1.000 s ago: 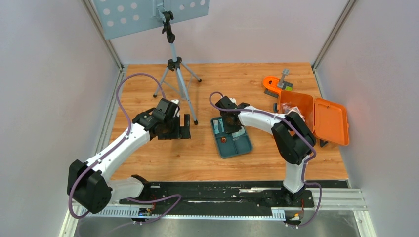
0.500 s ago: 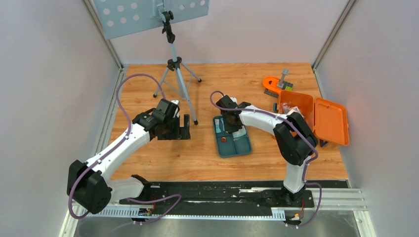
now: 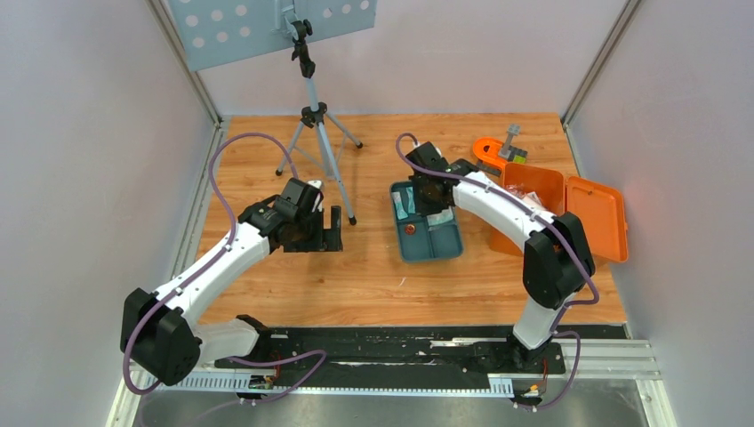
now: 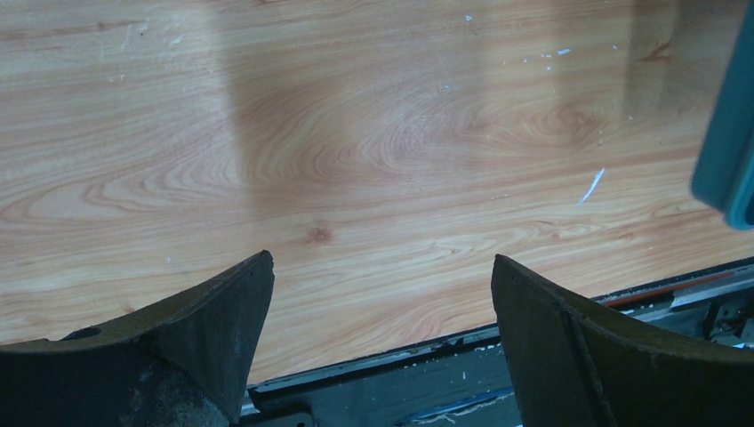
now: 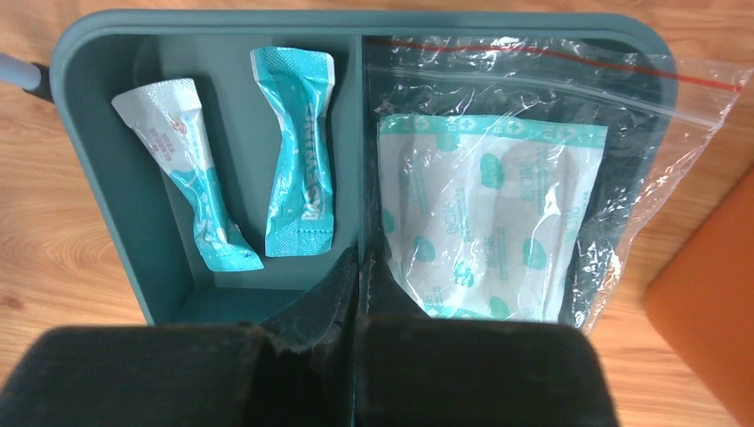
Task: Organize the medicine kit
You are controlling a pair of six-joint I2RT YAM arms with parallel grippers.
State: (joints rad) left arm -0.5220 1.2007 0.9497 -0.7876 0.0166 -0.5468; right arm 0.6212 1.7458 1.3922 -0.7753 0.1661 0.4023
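The medicine kit [image 3: 544, 185] lies open at the right, an orange box with its lid [image 3: 596, 219] folded out flat and a clear packet inside. Just left of it is the dark teal divided tray [image 3: 442, 245]. My right gripper [image 3: 433, 197] is shut on the tray's middle divider wall. In the right wrist view the fingers [image 5: 360, 262] pinch that wall, with two teal sachets [image 5: 300, 160] in the left compartment and a plaster pack in a zip bag [image 5: 485, 222] in the right. The kit's orange edge [image 5: 711, 311] shows beside it. My left gripper [image 3: 331, 229] hovers open over bare wood, nothing between its fingers [image 4: 382, 267].
A camera tripod [image 3: 317, 124] stands at the back left of centre, one leg reaching near my left gripper. A small orange curved piece with a grey part [image 3: 493, 151] lies behind the kit. A small red item [image 3: 411, 228] sits in the tray. Walls close both sides.
My right gripper has closed on the tray's divider and carried the tray back and to the right, nearer the kit. The left arm has not moved.
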